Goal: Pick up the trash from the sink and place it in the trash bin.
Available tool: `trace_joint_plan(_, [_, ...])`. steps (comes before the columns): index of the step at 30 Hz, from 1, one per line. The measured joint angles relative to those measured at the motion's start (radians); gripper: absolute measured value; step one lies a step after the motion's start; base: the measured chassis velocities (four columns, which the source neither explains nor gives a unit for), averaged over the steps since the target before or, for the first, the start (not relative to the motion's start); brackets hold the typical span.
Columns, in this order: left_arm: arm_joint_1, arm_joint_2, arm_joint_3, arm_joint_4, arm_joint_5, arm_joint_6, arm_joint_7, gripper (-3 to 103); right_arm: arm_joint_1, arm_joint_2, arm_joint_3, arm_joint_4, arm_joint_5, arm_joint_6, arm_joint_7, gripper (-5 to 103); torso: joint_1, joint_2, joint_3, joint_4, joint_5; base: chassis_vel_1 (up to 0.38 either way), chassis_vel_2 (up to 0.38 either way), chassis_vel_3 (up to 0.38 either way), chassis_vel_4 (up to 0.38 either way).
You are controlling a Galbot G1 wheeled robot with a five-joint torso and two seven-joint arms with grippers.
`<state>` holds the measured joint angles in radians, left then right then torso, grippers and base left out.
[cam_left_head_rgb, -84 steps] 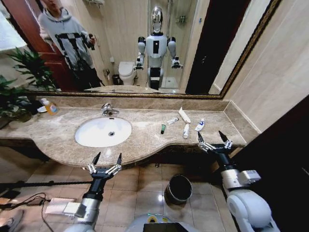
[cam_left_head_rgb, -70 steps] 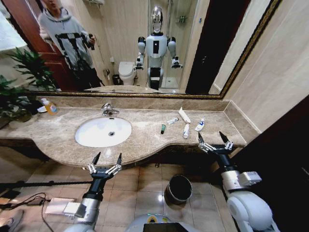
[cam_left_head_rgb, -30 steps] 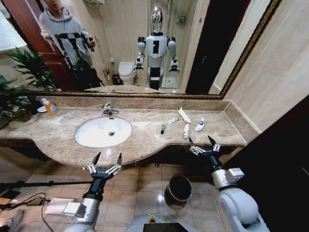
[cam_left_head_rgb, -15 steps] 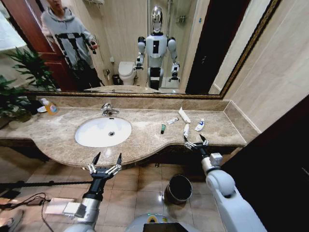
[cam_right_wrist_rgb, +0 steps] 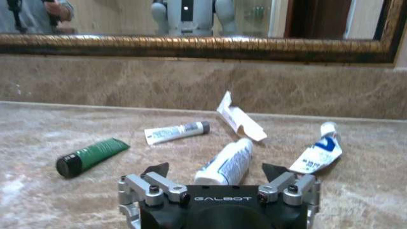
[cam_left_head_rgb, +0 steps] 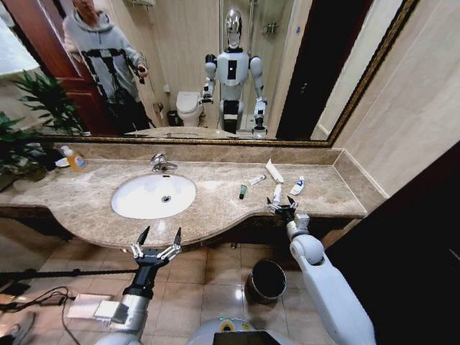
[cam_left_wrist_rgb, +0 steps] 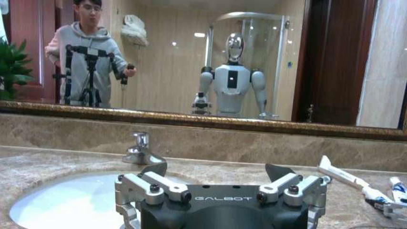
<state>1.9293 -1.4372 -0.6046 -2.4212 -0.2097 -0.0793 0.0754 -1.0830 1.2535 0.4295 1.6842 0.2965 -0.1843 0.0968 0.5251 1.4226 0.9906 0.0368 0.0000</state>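
head view: the right hand point(cam_left_head_rgb: 281, 206) hangs open and empty at the tabletop point(cam_left_head_rgb: 215, 208) edge, just before the white tube point(cam_left_head_rgb: 277, 193); the left hand point(cam_left_head_rgb: 157, 241) idles open above the height of the sink point(cam_left_head_rgb: 153, 195). right wrist view: centre the white tube between the jaws before closing.

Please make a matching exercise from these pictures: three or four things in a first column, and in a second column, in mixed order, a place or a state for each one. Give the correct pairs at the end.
Column one:
1. green-and-black tube
2. trash bin
3. left gripper
4. right gripper

Column two:
A. on the floor, below the countertop edge
B. open, raised in front of the sink
C. open, over the countertop, just before a white squeeze tube
D. lying on the countertop, between the sink and the white tubes

Pairs: 1-D, 2-A, 3-B, 4-C
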Motion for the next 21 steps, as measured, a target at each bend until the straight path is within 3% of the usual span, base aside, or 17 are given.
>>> trace_joint_plan(6, [0.000, 0.000, 0.000, 0.000, 0.000, 0.000, 0.000, 100, 0.012, 0.005, 0.007, -0.021, 0.005, 0.005, -0.005, 79, 0.000, 0.000, 0.000, 0.0000, 0.0000, 0.000, 0.000, 0.000, 0.000])
trace_joint_plan(12, [0.000, 0.000, 0.000, 0.000, 0.000, 0.000, 0.000, 100, 0.013, 0.007, 0.011, -0.031, 0.004, -0.005, 0.005, 51, 0.000, 0.000, 0.000, 0.0000, 0.0000, 0.000, 0.000, 0.000, 0.000])
trace_joint_plan(21, [0.000, 0.000, 0.000, 0.000, 0.000, 0.000, 0.000, 100, 0.004, 0.009, 0.027, -0.014, 0.006, -0.005, 0.018, 27, 0.000, 0.000, 0.000, 0.0000, 0.0001, 0.000, 0.000, 0.000, 0.000])
